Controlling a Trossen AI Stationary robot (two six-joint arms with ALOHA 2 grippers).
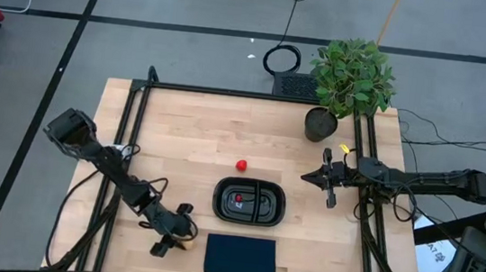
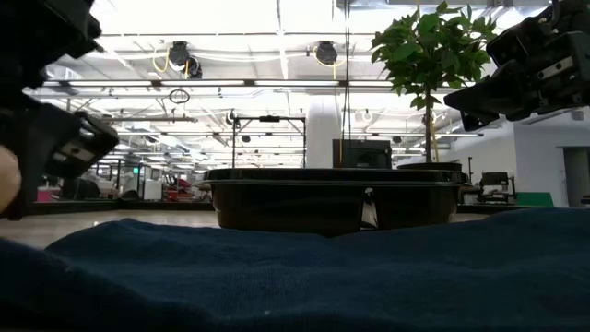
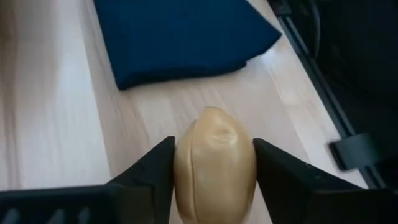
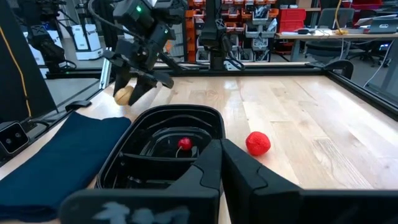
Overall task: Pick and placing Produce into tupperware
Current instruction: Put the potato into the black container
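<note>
left wrist view: the left gripper (image 3: 214, 180) has its two dark fingers (image 3: 149, 174) pressed against either side of the tan-orange ball (image 3: 215, 163), grasping it just above the wooden table (image 3: 56, 124). from overhead this gripper (image 1: 171, 234) sits near the table's front edge, just left of the dark blue cloth (image 1: 240, 256), with a corner of that cloth lying just beyond the ball.

further out, the black tupperware (image 1: 250, 201) lies near the middle of the table, just behind the cloth. a tiny dark red piece (image 4: 185, 144) rests inside its left compartment. the bright red ball (image 1: 241, 165) sits on the bare wood just behind the container, apart from it.

off at the right side, the right gripper (image 1: 331, 178) waits clenched with nothing in it, near the potted plant (image 1: 348, 79) at the back right corner.
</note>
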